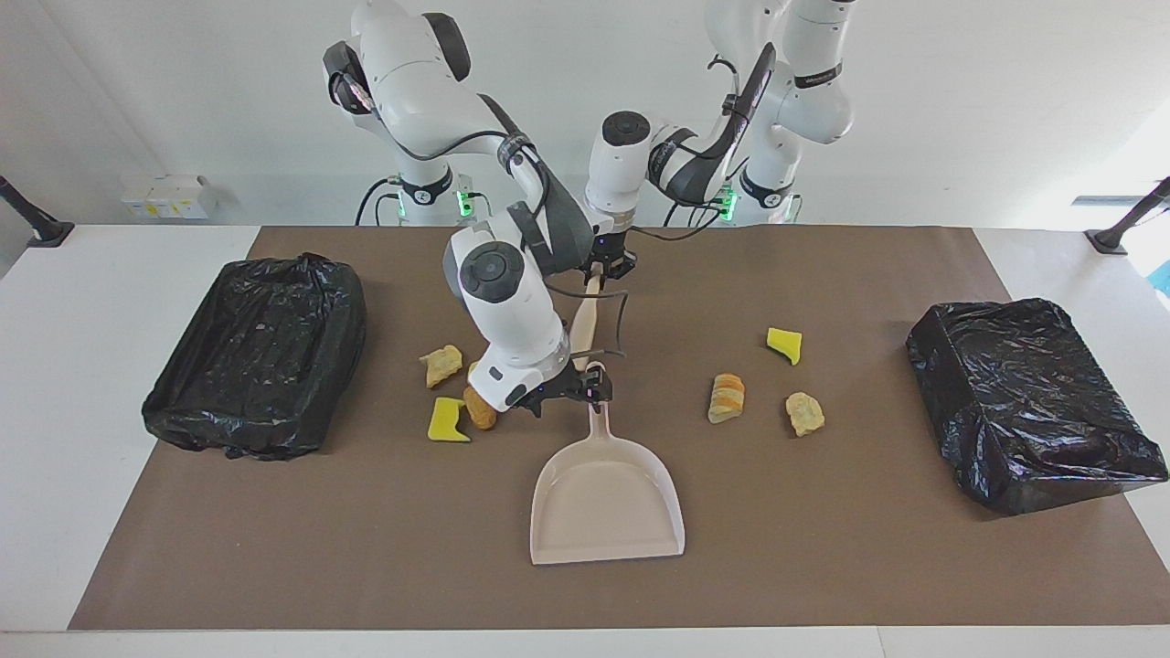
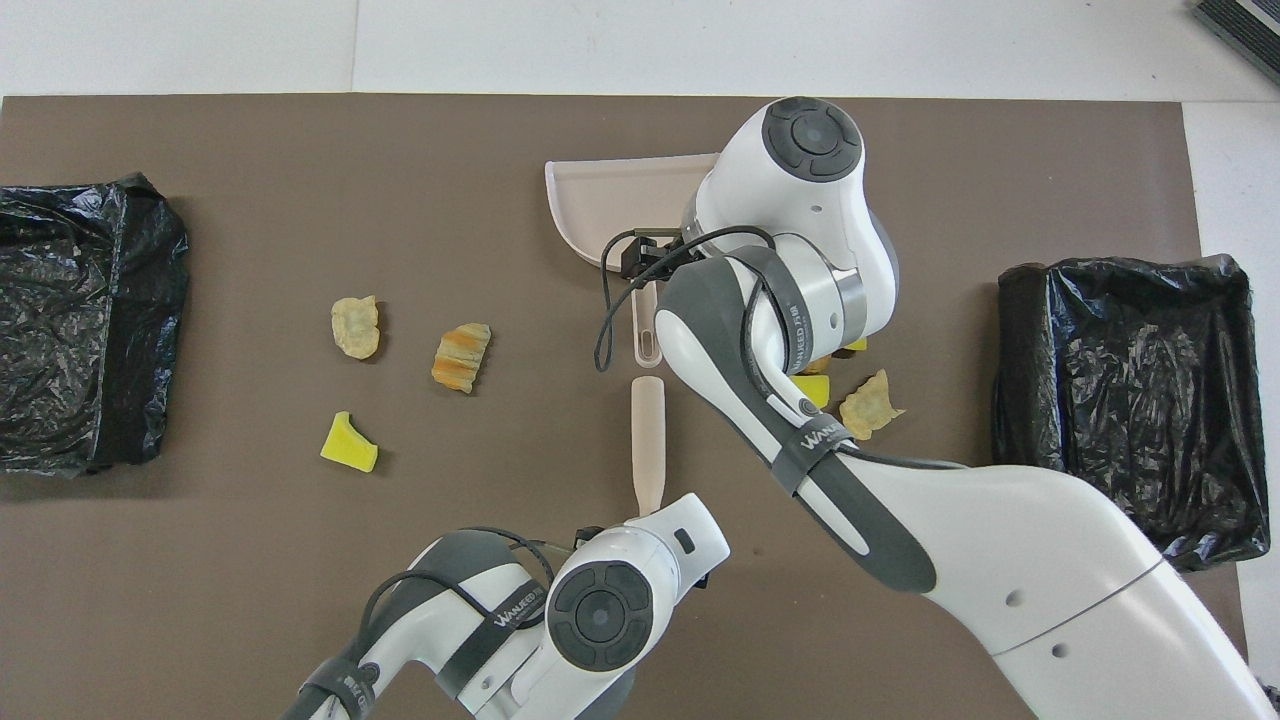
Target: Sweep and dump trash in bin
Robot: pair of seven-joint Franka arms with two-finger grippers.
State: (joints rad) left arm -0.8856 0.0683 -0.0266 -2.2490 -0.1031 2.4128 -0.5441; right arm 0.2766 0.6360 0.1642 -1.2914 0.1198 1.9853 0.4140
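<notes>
The beige dustpan lies mid-table, its handle pointing toward the robots. My right gripper hangs open, above the end of that handle. The beige brush lies in line with the handle, nearer to the robots. My left gripper is shut on the brush's end. Trash beside the right hand: a tan chunk, a yellow wedge, a brown chunk. Toward the left arm's end lie a yellow wedge, a striped chunk and a tan chunk.
Two bins lined with black bags stand on the brown mat, one at the right arm's end and one at the left arm's end. A further yellow piece peeks out under the right forearm.
</notes>
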